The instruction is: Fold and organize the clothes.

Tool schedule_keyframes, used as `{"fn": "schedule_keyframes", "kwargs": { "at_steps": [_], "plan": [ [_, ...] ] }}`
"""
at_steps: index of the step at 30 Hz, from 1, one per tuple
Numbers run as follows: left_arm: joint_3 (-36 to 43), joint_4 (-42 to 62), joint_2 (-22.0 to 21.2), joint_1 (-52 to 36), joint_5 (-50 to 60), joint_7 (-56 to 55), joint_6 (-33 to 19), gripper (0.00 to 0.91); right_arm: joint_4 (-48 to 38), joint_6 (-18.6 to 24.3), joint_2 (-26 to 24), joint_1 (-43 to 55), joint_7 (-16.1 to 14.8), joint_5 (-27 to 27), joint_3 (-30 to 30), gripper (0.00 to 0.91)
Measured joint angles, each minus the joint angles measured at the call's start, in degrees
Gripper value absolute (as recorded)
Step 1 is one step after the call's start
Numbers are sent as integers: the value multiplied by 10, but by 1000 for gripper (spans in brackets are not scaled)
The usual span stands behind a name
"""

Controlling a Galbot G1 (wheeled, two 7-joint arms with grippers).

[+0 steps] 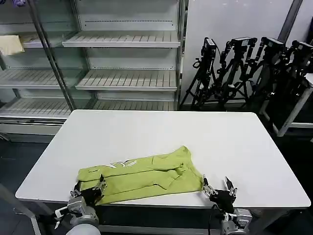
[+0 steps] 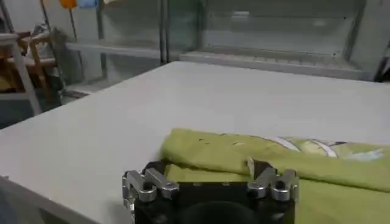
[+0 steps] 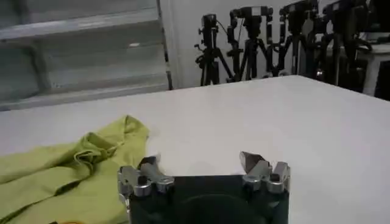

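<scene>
It looked like a lab or test studio: a plain white table point(image 1: 146, 137) stood before bare white refrigerated display shelving point(image 1: 122, 58), and black camera tripods point(image 1: 244, 68) clustered against the wall beyond the table's far right corner.

The left gripper point(image 2: 210, 175) sits low at the near edge of the white table point(image 2: 183, 103), its fingers spread apart. The lime-green shirt point(image 2: 274, 161) lies folded on the table, its edge below the fingers. Empty metal shelves point(image 2: 262, 42) stand beyond the table.
</scene>
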Motion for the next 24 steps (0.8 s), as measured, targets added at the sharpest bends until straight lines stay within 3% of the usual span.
{"fn": "schedule_keyframes", "kwargs": {
  "at_steps": [2, 3, 5, 8, 14, 24],
  "plan": [
    [1, 7, 0, -3, 3, 1, -3, 907, 0, 0, 1, 0, 0, 0, 0, 907],
    [1, 10, -1, -4, 4, 1, -4, 675, 0, 0, 1, 0, 0, 0, 1, 907],
    [2, 16, -1, -5, 7, 2, -7, 413, 1, 0, 1, 0, 0, 0, 2, 907],
    [4, 20, -2, -5, 9, 0, -11, 181, 2, 0, 2, 0, 0, 0, 3, 907],
    [9, 25, -4, -2, 12, -1, -20, 81, 2, 0, 5, -1, 0, 0, 3, 907],
    [13, 25, -5, 8, 11, 1, -35, 81, 1, 0, 9, 0, 1, 0, 0, 907]
  ]
}}
